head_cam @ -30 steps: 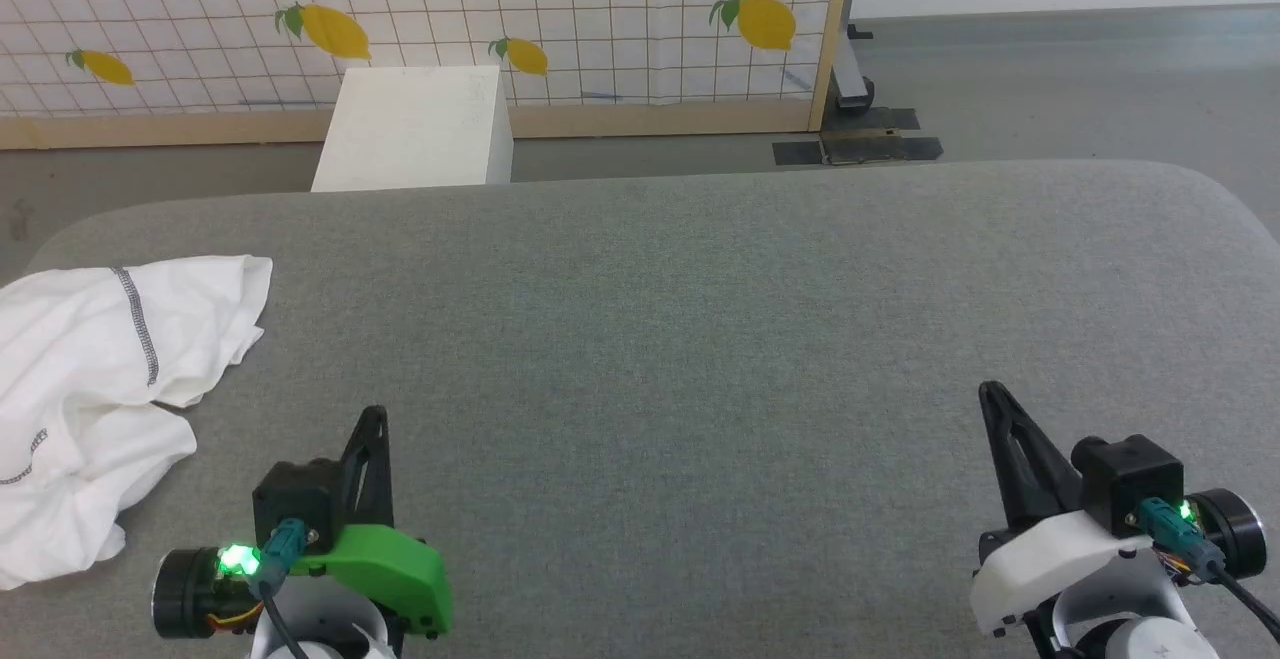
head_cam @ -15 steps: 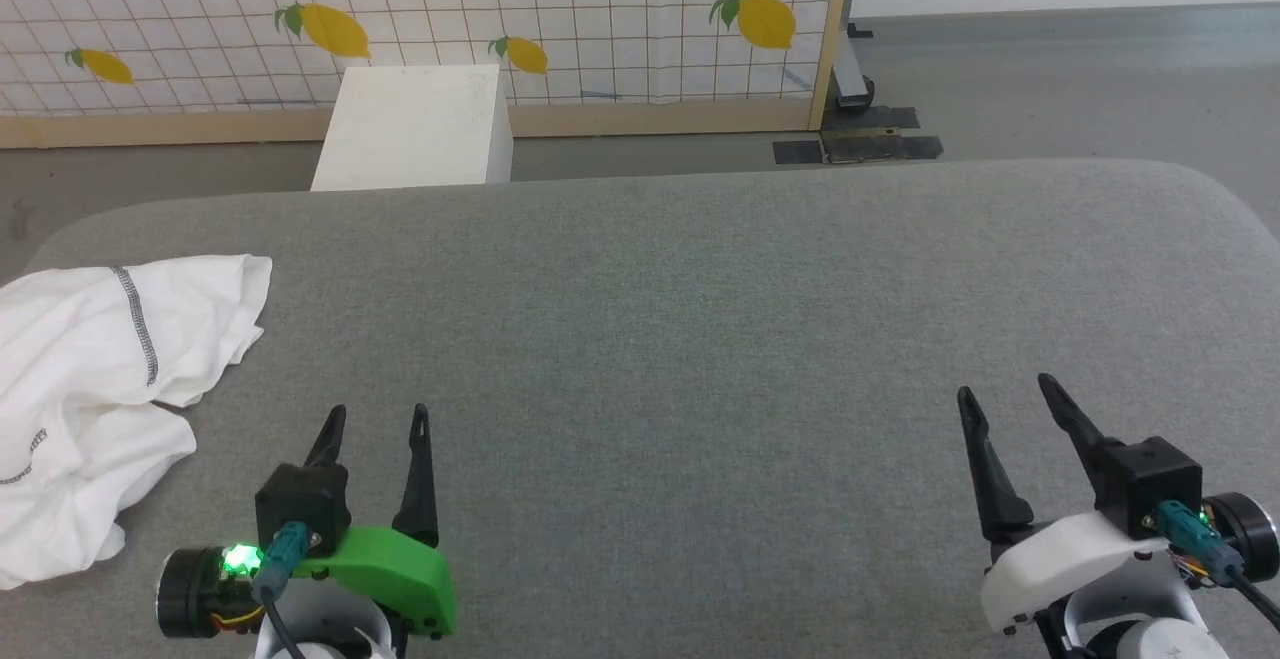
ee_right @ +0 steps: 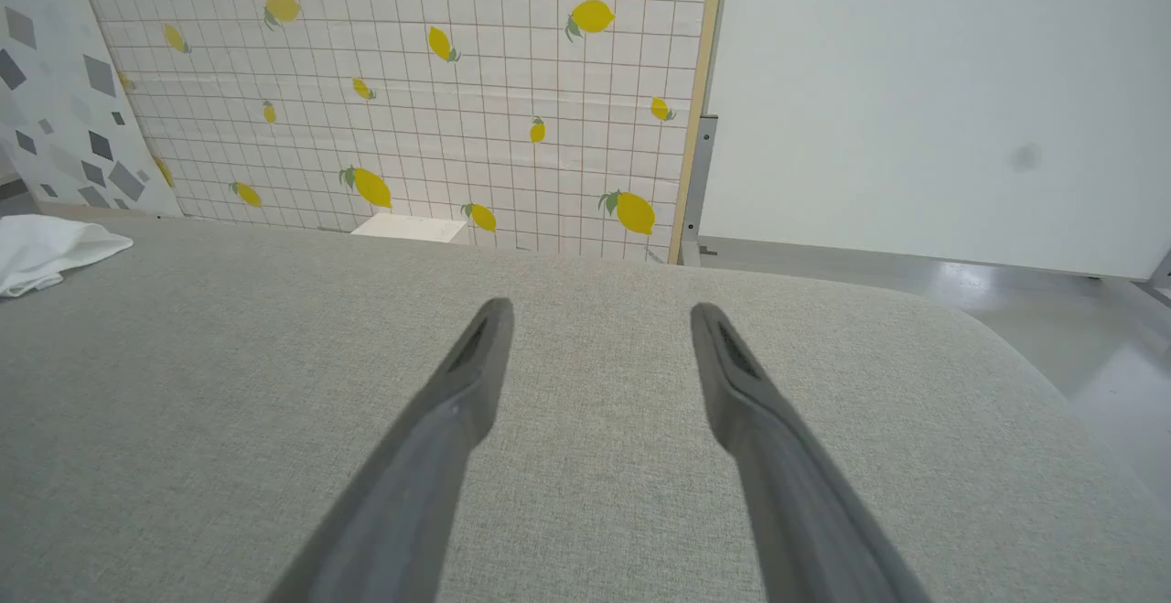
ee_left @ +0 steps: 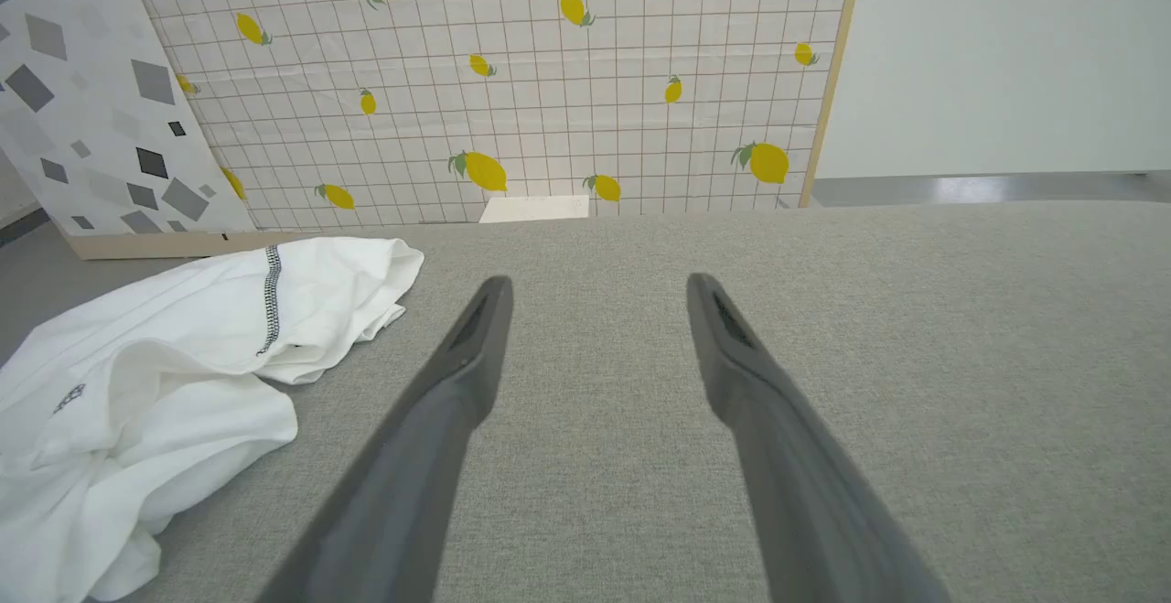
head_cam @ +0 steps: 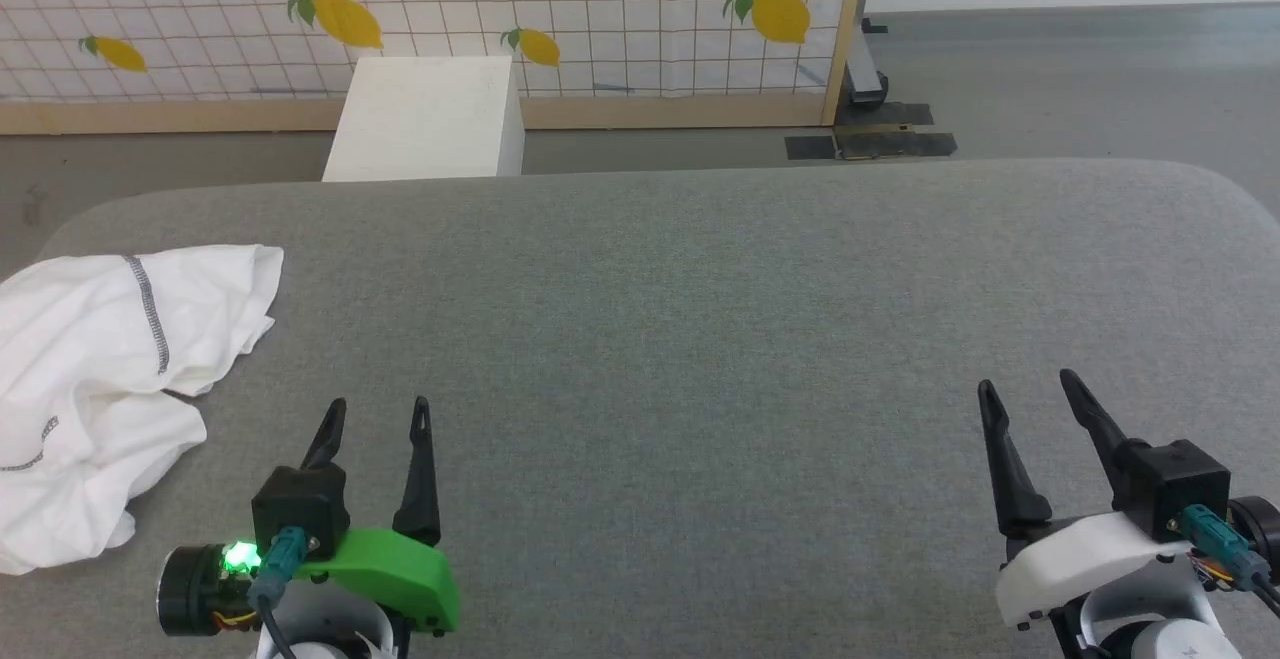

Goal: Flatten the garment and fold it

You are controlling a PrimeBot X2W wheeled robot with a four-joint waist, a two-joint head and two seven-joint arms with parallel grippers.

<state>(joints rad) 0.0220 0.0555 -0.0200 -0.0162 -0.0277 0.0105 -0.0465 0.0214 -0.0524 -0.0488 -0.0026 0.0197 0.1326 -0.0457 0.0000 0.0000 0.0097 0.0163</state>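
The garment (head_cam: 110,379) lies crumpled at the far left of the grey desk (head_cam: 700,339), a loose white heap with a dark stitched seam running down its upper fold and part of it reaching the left edge of the head view. No gripper touches it. The left gripper (head_cam: 380,404) hovers well above the desk just right of the heap, with bare grey surface between them. Its two dark fingers stand spread and hold nothing. The right gripper (head_cam: 1027,381) is well apart from the garment at the lower right, likewise spread and empty. A second ago each pair of fingers was pressed together into one dark point; half a second ago they had already parted, and they stand the same now. The whole head view has slid a little since then, so the camera has moved. The garment keeps its place and folds on the desk. In the left wrist view the left gripper (ee_left: 599,281) points across bare desk, with the garment (ee_left: 165,365) to the left of its left finger. In the right wrist view the right gripper (ee_right: 599,306) faces open desk, and a corner of the garment (ee_right: 46,251) shows at the far left edge. Beyond the desk stand a white box (head_cam: 425,119) and a lemon-printed panel (head_cam: 600,19).
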